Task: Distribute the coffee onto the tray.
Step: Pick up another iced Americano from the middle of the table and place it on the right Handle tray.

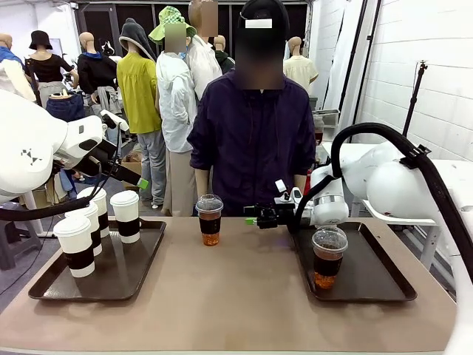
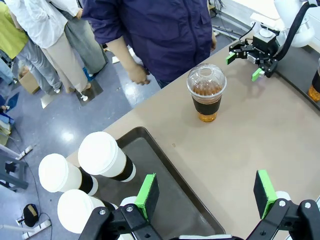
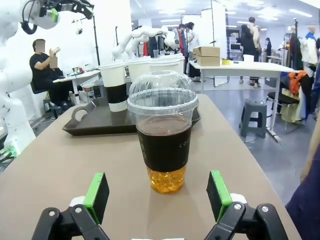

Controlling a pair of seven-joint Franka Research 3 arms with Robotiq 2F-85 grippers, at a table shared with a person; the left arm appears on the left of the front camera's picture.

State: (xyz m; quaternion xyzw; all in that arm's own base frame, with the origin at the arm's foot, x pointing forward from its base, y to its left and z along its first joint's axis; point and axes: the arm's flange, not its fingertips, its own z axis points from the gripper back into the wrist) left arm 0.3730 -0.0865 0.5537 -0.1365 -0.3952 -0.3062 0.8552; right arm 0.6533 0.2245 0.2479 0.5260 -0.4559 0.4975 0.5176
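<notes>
Scene: A person [image 1: 251, 133] stands at the far side of a tabletop [image 1: 222, 296] with a dark tray at each end.
Coffee: Four paper cups [image 1: 126, 216] stand on the left tray [image 1: 126, 270]. One dome-lidded cup [image 1: 328, 259] of brown drink stands on the right tray [image 1: 377, 270]. A second one, the loose cup [image 1: 210, 222], stands upright on the bare tabletop between the trays, near the person.
Right jaws: Wide open and empty, held low over the tabletop and aimed at the loose cup from the right tray's side. The green pads [image 3: 97, 195] flank the line to the cup, which is ahead of them and not yet between them.
Left jaws: Wide open and empty, raised above the inner edge of the left tray.
Step in hand: Seemingly the approach to grasp the loose cup for the right tray.
Doing it well: Advance level until the dark sleeve sits centred between the pads. Close on the sleeve, not the thin dome or clear base, and only firmly enough to lift.
Risk: Clear plastic likely flexes, so a hard squeeze or a tilt could spill the drink.
</notes>
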